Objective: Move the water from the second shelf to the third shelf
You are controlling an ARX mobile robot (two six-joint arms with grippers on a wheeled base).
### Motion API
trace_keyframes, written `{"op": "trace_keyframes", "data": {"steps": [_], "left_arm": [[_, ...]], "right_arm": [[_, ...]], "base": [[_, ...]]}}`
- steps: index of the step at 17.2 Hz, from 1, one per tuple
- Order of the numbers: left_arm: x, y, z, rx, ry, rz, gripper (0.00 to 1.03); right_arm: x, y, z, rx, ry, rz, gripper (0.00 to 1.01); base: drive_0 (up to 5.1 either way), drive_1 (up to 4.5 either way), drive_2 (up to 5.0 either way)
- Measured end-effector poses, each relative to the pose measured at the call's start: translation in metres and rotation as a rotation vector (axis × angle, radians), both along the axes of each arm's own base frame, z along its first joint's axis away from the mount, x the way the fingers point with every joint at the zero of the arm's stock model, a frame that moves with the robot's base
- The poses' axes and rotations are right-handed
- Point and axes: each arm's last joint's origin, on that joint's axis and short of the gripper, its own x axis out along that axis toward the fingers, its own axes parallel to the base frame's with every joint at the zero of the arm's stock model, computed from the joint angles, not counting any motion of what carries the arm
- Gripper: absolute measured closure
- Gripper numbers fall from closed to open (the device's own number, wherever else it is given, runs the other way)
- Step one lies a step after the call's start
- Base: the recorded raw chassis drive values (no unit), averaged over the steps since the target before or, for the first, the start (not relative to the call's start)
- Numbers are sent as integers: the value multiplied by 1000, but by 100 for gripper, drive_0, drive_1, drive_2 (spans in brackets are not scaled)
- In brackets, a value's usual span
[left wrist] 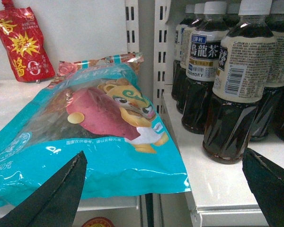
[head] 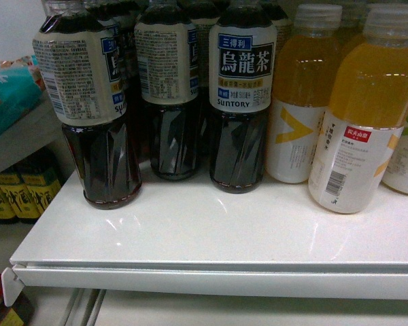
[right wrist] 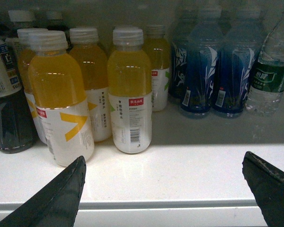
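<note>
One water bottle (right wrist: 270, 71), clear and ribbed with a green label, stands at the far right of the right wrist view, at the back of the white shelf (right wrist: 180, 170) beside dark blue bottles. Its top is cut off by the frame edge. My right gripper (right wrist: 164, 156) is open in front of the shelf edge, well short of the water and to its left, with nothing between its black fingers (right wrist: 57, 198). The left gripper (left wrist: 164, 153) is also open and holds nothing, hovering before the gap between two shelf units. Neither gripper appears in the head view.
Dark tea bottles (head: 238, 102) and orange drink bottles (head: 360, 115) line the shelf (head: 211, 272) in rows. Blue bottles (right wrist: 199, 71) stand behind, right of the orange ones. A teal snack bag (left wrist: 85, 142) and a red sauce pouch (left wrist: 21, 45) lie on the neighbouring left shelf.
</note>
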Motion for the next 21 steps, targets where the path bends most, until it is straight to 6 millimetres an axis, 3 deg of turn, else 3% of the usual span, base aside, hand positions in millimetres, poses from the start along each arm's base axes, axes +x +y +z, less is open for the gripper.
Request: {"op": "trace_keyframes", "data": {"steps": [21], "left_arm": [[0, 0, 0, 0, 0, 0, 5]], "right_arm": [[0, 0, 0, 0, 0, 0, 3]], "base": [[0, 0, 0]]}}
